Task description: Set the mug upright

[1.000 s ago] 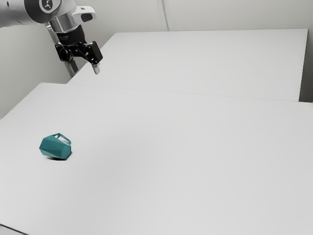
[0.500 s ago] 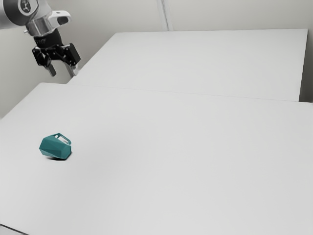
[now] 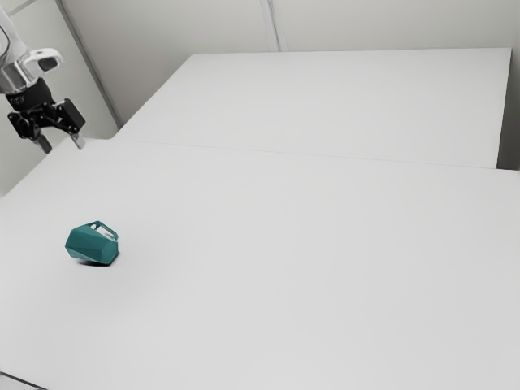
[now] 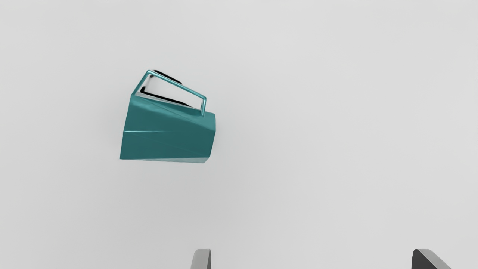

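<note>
While the mug lies on its side on the white counter, the tool is raised near the counter's far corner at the exterior view's left. Tool state: released, fingers spread wide. Mug and tool well apart, not touching.

Mug is teal, faceted, body tapering from a wide end to a narrower one. Wide end faces the exterior view's left, narrow end the exterior view's right. Handle is a thin angular loop, same teal; in the wrist view it sits on the side of the body away from the tool. Mug is out ahead of the fingertips there, mostly off to one side of the gap, roughly in line with one finger. Dark shadow under the mug in the exterior view, dark shadow lines by the handle in the wrist view. Mug not upright.

Pale wall behind. Thin dark strip at the near corner, exterior view's left; can't tell what it is.
</note>
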### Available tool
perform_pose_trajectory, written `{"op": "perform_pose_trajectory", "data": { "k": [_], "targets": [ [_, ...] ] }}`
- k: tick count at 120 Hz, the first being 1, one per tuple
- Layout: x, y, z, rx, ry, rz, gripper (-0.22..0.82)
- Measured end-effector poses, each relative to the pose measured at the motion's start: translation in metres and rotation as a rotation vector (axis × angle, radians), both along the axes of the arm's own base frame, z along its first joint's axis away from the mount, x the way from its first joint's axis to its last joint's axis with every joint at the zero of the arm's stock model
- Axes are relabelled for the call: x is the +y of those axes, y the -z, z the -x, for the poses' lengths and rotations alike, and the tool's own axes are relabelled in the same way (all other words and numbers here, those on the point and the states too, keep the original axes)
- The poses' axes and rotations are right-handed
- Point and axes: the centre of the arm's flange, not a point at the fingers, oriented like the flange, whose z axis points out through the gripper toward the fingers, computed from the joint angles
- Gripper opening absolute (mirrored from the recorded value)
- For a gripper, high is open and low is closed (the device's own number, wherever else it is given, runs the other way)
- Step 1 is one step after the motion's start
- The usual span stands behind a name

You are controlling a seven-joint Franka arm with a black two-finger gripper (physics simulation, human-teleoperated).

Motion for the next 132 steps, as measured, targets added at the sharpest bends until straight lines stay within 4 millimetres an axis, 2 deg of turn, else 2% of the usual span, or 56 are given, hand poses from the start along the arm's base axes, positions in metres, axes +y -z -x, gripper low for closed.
{"op": "perform_pose_trajectory", "data": {
  "k": [11,28,45,67,132],
  "targets": [
    [0.024,0.005,0.009,-0.041,0.017,0.027,0.59],
    [0.053,0.024,0.024,-0.099,0.054,0.070,0.59],
    [0.074,0.049,0.036,-0.149,0.102,0.106,0.59],
    [0.107,0.084,0.061,-0.216,0.135,0.150,0.59],
    [0.185,0.151,0.132,-0.406,0.196,0.226,0.59]
  ]
}}
